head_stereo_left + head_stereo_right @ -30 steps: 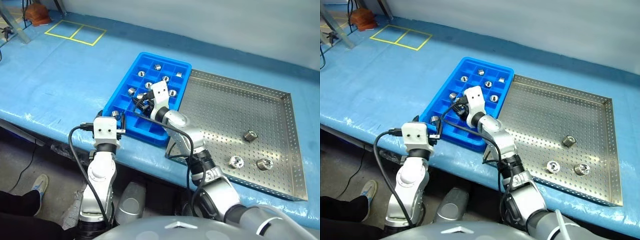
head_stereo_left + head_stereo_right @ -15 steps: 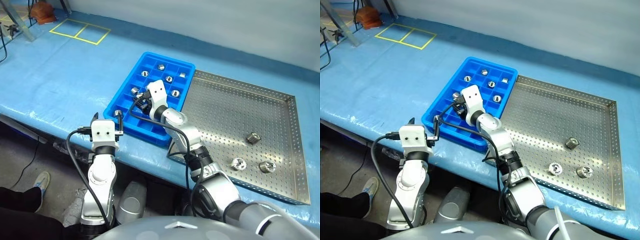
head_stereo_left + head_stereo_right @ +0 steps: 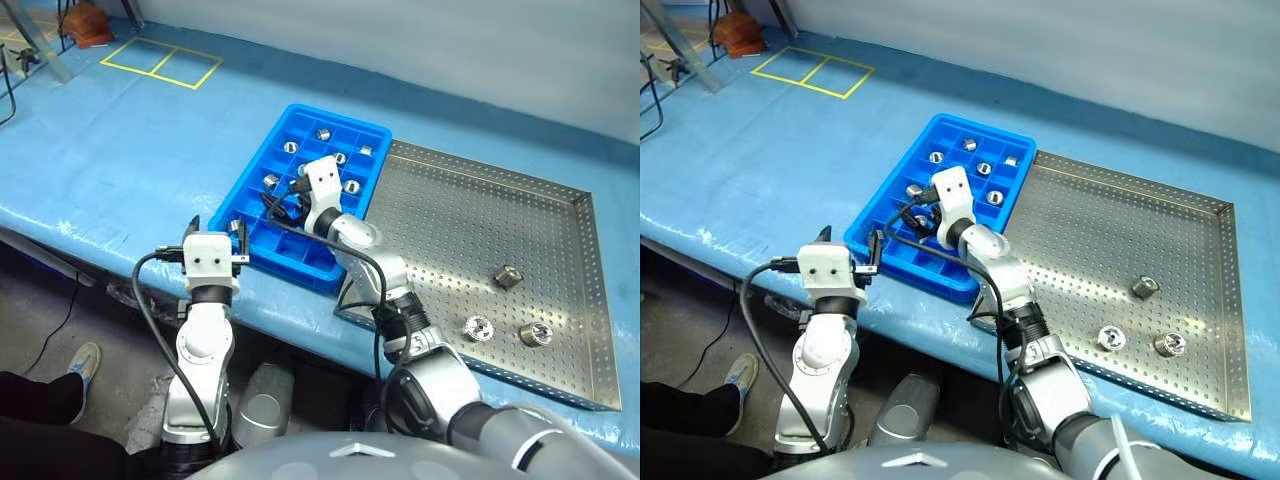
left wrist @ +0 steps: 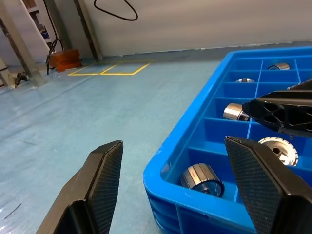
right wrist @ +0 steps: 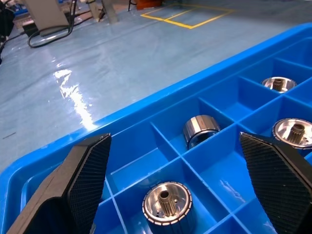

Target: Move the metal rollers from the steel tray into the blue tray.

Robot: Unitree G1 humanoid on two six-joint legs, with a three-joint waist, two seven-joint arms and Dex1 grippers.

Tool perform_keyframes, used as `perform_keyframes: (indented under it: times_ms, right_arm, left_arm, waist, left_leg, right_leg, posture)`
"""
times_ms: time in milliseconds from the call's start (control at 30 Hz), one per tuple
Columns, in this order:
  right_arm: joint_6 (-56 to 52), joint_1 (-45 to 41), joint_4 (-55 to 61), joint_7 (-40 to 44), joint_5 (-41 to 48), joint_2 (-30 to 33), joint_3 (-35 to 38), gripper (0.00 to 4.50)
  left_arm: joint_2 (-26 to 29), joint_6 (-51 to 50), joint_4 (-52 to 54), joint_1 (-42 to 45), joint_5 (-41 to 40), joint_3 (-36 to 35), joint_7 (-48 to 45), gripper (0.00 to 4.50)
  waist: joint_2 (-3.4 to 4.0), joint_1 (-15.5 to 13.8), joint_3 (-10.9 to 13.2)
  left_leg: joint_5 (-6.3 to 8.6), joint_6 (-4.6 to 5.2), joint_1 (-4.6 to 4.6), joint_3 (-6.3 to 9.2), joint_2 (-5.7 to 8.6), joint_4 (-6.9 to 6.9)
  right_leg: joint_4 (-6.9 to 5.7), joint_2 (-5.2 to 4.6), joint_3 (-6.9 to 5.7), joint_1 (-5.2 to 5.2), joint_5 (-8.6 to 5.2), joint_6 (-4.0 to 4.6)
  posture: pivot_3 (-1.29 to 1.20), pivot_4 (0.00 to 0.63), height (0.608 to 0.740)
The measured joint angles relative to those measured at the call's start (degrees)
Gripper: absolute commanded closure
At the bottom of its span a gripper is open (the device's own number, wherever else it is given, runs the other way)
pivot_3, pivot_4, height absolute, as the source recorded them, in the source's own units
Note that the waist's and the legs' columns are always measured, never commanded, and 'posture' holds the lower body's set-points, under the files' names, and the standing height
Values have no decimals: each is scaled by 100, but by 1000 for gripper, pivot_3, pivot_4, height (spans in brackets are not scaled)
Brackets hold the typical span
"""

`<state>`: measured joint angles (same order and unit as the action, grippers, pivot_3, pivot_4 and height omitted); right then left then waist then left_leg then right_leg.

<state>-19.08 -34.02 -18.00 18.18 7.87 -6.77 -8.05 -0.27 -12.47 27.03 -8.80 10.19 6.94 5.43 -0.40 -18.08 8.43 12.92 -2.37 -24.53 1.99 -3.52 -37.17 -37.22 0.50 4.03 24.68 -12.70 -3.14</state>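
Now the left gripper (image 3: 216, 224) stands with jaws apart and empty just beside the near corner of the bright blue plastic compartment tray (image 3: 372, 133). Over this tray the right gripper (image 3: 283, 205) is spread wide above several small shiny metal rollers (image 5: 166, 201) lying in separate compartments. Further right, three rollers (image 3: 477, 326) lie in the large perforated steel tray (image 3: 450, 215).

Spread fingers (image 4: 105, 180) frame the blue tray (image 4: 204, 122) holding metal rollers (image 4: 202, 179).
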Motion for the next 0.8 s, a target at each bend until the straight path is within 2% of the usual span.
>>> perform_keyframes:
  times_ms: [133, 267, 533, 667, 800]
  right_arm:
    - [-6, 216, 375, 93, 71, 250, 112, 43]
    - [-22, 431, 763, 89, 153, 479, 268, 43]
    - [-227, 1000, 1653, -268, 112, 1098, 651, 43]
    - [-549, 1270, 1956, -574, 17, 1302, 853, 43]
    - [-875, 1587, 2323, -668, -7, 1448, 913, 43]
  left_arm:
    - [103, 147, -191, 278, -100, 38, -276, 817]
    - [178, 189, -450, 572, -188, 37, -477, 817]
    - [275, 283, -1138, 1246, -444, 313, -1139, 817]
    - [507, 112, -1570, 1652, -358, 669, -1545, 817]
    - [494, 48, -1855, 1859, -389, 816, -1769, 817]
  waist:
    - [0, 125, 0]
    - [1, 420, 0]
    - [4, 1359, -2]
    - [7, 1764, -3]
    - [6, 2062, -3]
  left_leg:
    - [0, 0, 0, 0, 0, -1]
    - [-1, 1, 1, 0, 1, -3]
    - [-3, 8, 10, -2, 4, -5]
    - [-4, 11, 24, -6, 5, -5]
    - [-3, 12, 53, -23, 9, -4]
  right_leg:
    - [2, 0, 0, -2, 1, 0]
    - [2, 0, 2, -6, 5, 2]
    - [-2, -2, 15, -16, 23, 21]
    - [-22, 0, 28, -19, 21, 23]
    - [-60, 2, 59, -20, 0, 8]
  posture:
    - [255, 150, 740]
    - [171, 150, 740]
    - [-6, 150, 740]
    - [-65, 150, 740]
    - [-126, 150, 740]
